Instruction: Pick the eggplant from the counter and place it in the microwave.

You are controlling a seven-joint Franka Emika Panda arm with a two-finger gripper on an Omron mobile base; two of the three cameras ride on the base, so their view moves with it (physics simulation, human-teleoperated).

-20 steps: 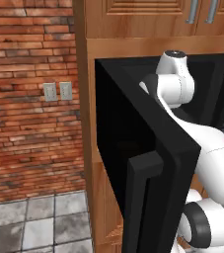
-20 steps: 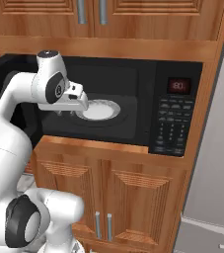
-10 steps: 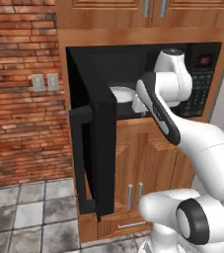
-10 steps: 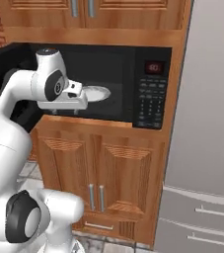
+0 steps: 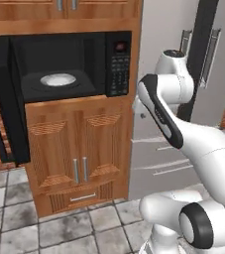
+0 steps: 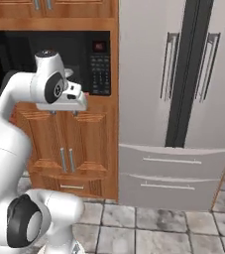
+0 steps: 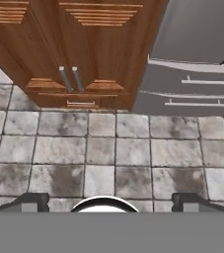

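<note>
The microwave (image 5: 115,67) stands with its door (image 5: 5,104) swung wide to the left. The round white plate (image 5: 58,79) on its floor looks bare. I cannot tell from these views where the eggplant lies, and no desk shows near the microwave either.

Judging by its kind, the eggplant should be light and fairly firm. Its skin is smooth and glossy and could slide between hard fingers, and the rounded body may roll or twist if pinched off-centre. The best hold would be across the thickest part of the body with the fingers square to its length. The green stem cap is narrow and could snap or slip, so it should be left alone. A moderate squeeze should do, since too much would bruise the flesh.

The arm is folded high, with its elbow up. The hand is well back from the microwave's lower right corner, below the button panel. The pincer (image 6: 63,112) points straight down past the wooden cabinet doors (image 7: 69,79) under the microwave, toward the tiled floor (image 7: 108,148). To the right of the microwave is the grey fridge (image 6: 148,99). In the hand view the pincer's (image 7: 112,201) two tips stand far apart with only floor between them, so it is spread wide and holds nothing.
</note>
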